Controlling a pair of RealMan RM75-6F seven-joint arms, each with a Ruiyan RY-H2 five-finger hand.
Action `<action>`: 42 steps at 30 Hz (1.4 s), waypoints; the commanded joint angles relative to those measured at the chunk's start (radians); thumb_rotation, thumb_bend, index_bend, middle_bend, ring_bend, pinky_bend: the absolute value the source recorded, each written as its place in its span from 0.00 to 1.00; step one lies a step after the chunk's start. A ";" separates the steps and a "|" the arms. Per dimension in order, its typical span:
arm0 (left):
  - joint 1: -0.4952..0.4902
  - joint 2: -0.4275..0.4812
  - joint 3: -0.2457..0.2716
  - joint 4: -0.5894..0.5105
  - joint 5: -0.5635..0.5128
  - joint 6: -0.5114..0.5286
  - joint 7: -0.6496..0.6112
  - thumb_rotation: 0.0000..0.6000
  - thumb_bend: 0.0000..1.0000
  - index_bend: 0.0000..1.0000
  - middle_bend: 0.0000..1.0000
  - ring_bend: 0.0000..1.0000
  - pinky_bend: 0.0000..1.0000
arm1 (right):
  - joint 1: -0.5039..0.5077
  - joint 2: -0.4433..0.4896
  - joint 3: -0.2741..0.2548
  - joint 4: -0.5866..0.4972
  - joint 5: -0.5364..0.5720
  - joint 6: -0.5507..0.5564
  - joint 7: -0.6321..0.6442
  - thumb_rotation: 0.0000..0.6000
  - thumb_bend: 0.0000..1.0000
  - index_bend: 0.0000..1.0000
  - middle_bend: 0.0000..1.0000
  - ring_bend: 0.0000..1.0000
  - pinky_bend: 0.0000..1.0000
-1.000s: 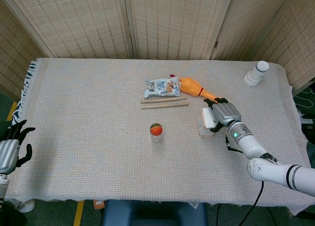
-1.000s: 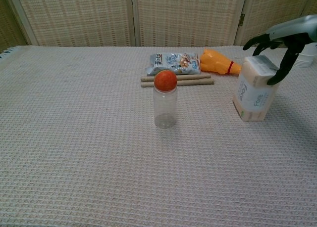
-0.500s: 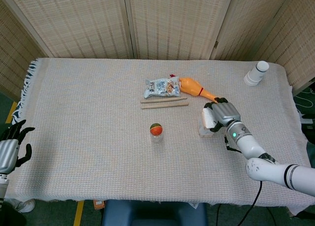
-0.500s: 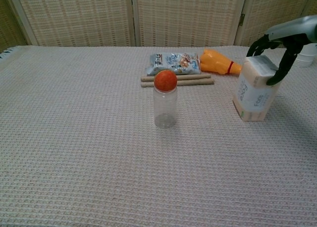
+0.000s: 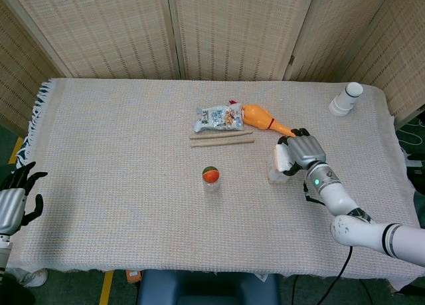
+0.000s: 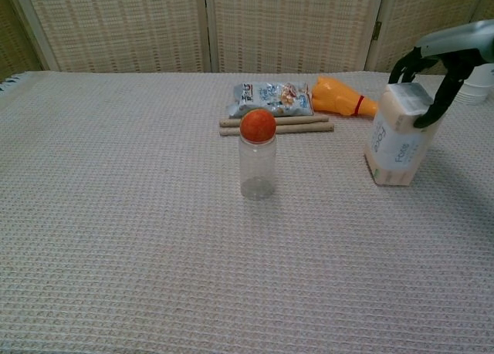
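At the near left corner of the tabletop [image 5: 99, 205], just off the cloth's edge, the left hand [image 5: 14, 205] hangs with fingers spread and nothing in them; unchanged across the last second. Further in, near the middle of the tabletop, a clear plastic bottle [image 6: 257, 166] stands upright with an orange ball [image 6: 258, 126] seated on its mouth, not disturbed. Toward the right edge, at about the same depth, the right hand [image 6: 437, 65] is clamped over the top of a soft tissue pack [image 6: 397, 141], fingers down one side and thumb down the other. Change noted: a second ago the fingers were arched loosely over the pack; now they sit closed against it, and the pack leans, its top tipped away to the right with the near bottom edge looking lifted off the cloth, though I cannot tell if it is fully clear. Judgement: the grasp is made and the lift is just starting; the soft wrapper may deform or slip under a top pinch. Beyond it, a yellow rubber chicken toy [image 5: 262, 119] lies next to a snack packet [image 5: 218, 117], with two wooden sticks [image 5: 221, 139] parallel just in front of them. At the far right corner stands a stack of white paper cups [image 5: 346, 99].
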 commanded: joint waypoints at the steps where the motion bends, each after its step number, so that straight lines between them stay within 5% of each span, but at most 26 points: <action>1: 0.000 0.000 0.000 0.000 -0.001 -0.001 0.002 1.00 0.63 0.22 0.00 0.00 0.11 | -0.031 -0.011 0.020 0.010 -0.058 0.029 0.039 1.00 0.24 0.42 0.41 0.20 0.00; 7: 0.000 0.000 0.000 -0.001 -0.001 0.000 0.003 1.00 0.63 0.22 0.00 0.00 0.11 | -0.086 -0.015 0.064 0.025 -0.159 0.035 0.161 1.00 0.25 0.41 0.41 0.20 0.00; 12: -0.002 -0.002 0.001 0.000 -0.001 -0.004 0.004 1.00 0.63 0.22 0.00 0.00 0.11 | -0.218 -0.085 0.138 0.136 -0.388 0.076 0.510 1.00 0.27 0.40 0.41 0.18 0.00; 31: -0.003 -0.005 -0.003 0.011 -0.016 -0.010 0.008 1.00 0.63 0.22 0.00 0.00 0.11 | -0.281 -0.451 0.153 0.678 -0.792 0.129 1.225 1.00 0.29 0.43 0.41 0.19 0.00; 42: -0.004 -0.005 -0.004 0.015 -0.022 -0.015 0.006 1.00 0.63 0.22 0.00 0.00 0.11 | -0.272 -0.521 0.110 0.833 -0.870 0.122 1.328 1.00 0.30 0.44 0.41 0.19 0.00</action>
